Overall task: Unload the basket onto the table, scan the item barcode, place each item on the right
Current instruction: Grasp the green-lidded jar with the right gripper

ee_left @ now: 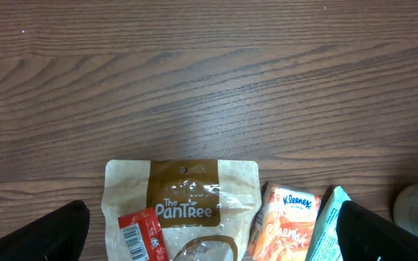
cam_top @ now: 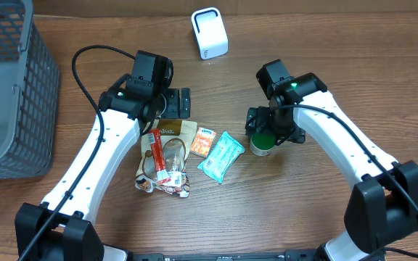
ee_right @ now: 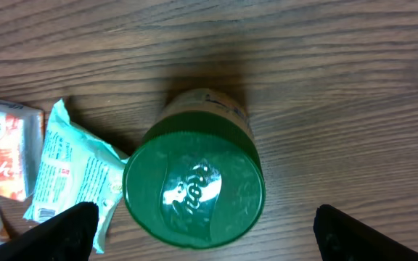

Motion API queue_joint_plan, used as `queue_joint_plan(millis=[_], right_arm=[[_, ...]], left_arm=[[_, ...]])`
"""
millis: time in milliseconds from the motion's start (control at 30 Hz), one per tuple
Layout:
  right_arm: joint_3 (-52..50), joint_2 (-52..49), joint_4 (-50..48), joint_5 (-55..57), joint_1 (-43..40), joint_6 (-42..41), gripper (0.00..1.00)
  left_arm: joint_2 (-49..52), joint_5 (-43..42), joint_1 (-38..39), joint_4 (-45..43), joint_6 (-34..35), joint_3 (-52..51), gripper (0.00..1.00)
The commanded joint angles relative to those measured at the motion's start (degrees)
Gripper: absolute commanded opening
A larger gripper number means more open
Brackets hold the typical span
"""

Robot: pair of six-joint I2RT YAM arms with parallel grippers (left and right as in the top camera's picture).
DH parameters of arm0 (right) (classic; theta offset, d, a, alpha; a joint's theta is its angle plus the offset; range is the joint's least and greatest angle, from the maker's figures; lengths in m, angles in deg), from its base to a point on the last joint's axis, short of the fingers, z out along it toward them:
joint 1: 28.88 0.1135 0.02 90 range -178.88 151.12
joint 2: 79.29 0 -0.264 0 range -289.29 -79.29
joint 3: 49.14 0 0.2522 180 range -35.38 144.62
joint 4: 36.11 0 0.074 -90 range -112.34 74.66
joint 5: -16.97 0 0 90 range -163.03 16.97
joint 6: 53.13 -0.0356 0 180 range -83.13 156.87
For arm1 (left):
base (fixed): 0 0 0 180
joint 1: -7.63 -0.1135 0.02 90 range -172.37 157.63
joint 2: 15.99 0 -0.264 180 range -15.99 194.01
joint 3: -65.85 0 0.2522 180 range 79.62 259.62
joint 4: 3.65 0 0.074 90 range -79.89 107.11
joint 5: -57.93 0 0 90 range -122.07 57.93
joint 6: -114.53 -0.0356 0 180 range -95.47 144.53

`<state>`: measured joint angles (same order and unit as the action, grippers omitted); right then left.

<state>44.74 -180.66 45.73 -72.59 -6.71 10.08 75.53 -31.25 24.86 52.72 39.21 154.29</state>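
Note:
A green-lidded jar (ee_right: 193, 190) stands upright on the wooden table, right of the pile of packets (cam_top: 260, 147). My right gripper (ee_right: 209, 235) hangs open just above it, one finger on either side of the lid and clear of it. The white scanner (cam_top: 209, 32) stands at the back of the table. My left gripper (ee_left: 216, 235) is open over a brown PanTree pouch (ee_left: 183, 196), touching nothing. A red bar (ee_left: 142, 233) with its barcode showing lies on the pouch.
An orange Kleenex pack (ee_left: 285, 221) and a teal tissue pack (ee_right: 67, 167) lie between the pouch and the jar. A grey plastic basket (cam_top: 6, 87) fills the back left corner. Black cables trail from both arms.

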Motion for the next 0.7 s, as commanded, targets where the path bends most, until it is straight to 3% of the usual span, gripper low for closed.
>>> queue_joint_plan(millis=[0, 667], right_arm=[[-0.44, -1.33, -0.57, 0.94, 0.33, -0.48, 0.96], [-10.05, -1.64, -12.48, 0.81, 0.33, -0.46, 0.89]], left_arm=[[-0.46, -0.42, 0.04, 0.00, 0.74, 0.70, 1.00], [-0.46, -0.42, 0.04, 0.00, 0.76, 0.70, 1.00]])
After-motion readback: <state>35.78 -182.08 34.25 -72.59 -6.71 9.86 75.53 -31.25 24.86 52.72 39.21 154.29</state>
